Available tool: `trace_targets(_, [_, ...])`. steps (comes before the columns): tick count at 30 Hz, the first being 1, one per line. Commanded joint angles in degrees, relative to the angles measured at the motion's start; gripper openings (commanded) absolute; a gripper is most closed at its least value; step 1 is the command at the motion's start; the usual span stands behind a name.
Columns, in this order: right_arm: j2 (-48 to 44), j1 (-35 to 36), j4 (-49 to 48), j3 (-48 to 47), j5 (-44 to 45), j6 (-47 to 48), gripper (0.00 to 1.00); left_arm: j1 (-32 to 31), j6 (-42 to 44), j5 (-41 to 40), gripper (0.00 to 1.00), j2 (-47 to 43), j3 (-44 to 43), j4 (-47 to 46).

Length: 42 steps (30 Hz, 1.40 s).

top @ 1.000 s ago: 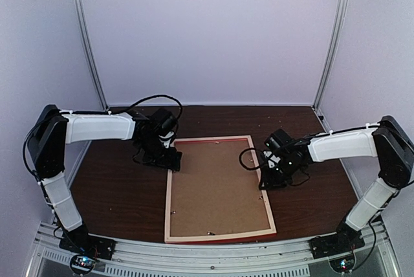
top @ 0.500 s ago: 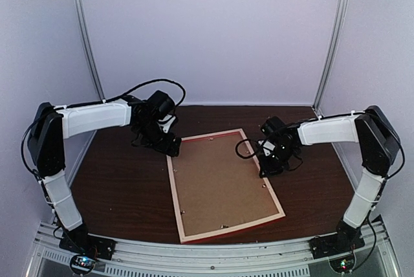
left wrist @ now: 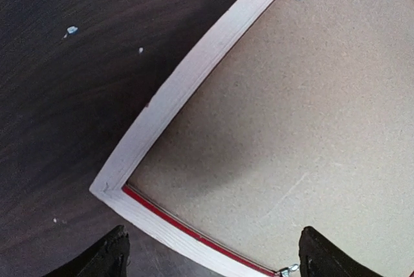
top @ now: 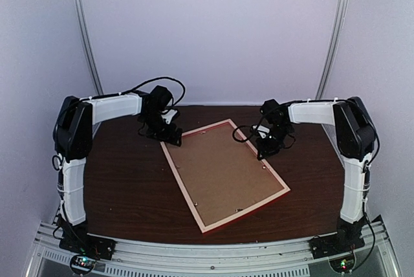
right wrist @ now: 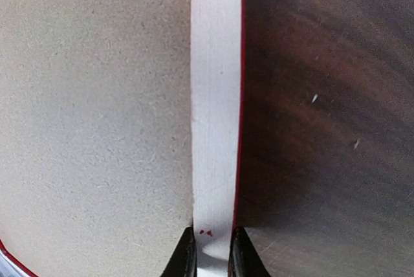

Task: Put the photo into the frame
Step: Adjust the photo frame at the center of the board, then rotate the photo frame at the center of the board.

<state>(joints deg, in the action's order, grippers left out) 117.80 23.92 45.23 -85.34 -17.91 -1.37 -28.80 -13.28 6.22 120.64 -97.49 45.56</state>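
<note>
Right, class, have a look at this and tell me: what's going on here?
Two robot arms are working on a frame that lies back up on the table, with a brown backing board sitting in it. The right end effector pinches the frame's right rail about halfway along. The left end effector hangs open over a far corner, gripping nothing. No photo is in view.

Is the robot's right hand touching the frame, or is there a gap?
Touching. In the right wrist view, the right gripper has one finger tight against each side of the frame, on its pale rail, with no gap showing.
</note>
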Motion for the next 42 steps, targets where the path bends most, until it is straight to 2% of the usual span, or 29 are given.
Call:
trace_targets(1, [3.92, -2.82, 2.82, -5.27, -1.38, 4.19, 0.15, 1.21, 5.84, 1.51, 0.91, 5.02, -6.77, 0.61])
trace_targets(7, [4.96, -3.78, 5.21, -10.11, -1.6, 4.82, 0.41, 2.65, 9.37, -2.56, 0.91, 12.46, -16.76, 3.58])
trace_targets(11, [3.23, -3.86, 6.13, -10.46, -1.98, 4.02, 0.49, 3.2, 12.23, -2.43, 0.91, 15.51, -20.51, 3.1])
trace_targets(17, [-0.95, -3.87, 7.06, -7.99, -1.85, 1.64, 0.51, 3.69, 15.2, -1.43, 0.87, 19.77, -25.01, 3.49])
trace_targets(24, [-7.71, -3.88, 7.28, -2.99, -1.59, -1.45, 0.51, 4.01, 14.87, -0.46, 0.77, 21.77, -25.82, 3.31])
trace_targets(32, [-16.91, -3.89, 6.49, 5.78, -0.89, -7.38, 0.51, 4.26, 12.49, -1.54, 0.41, 21.19, -24.13, 3.36])
trace_targets(36, [-20.45, -3.91, 6.58, 9.5, 0.48, -10.45, 0.51, 4.66, 9.12, -2.73, 0.33, 18.8, -20.18, 2.04])
trace_targets(42, [-25.03, -3.83, 6.22, 13.71, 2.47, -15.13, 0.51, 5.07, 3.34, -5.19, 0.26, 12.74, -9.95, -2.38])
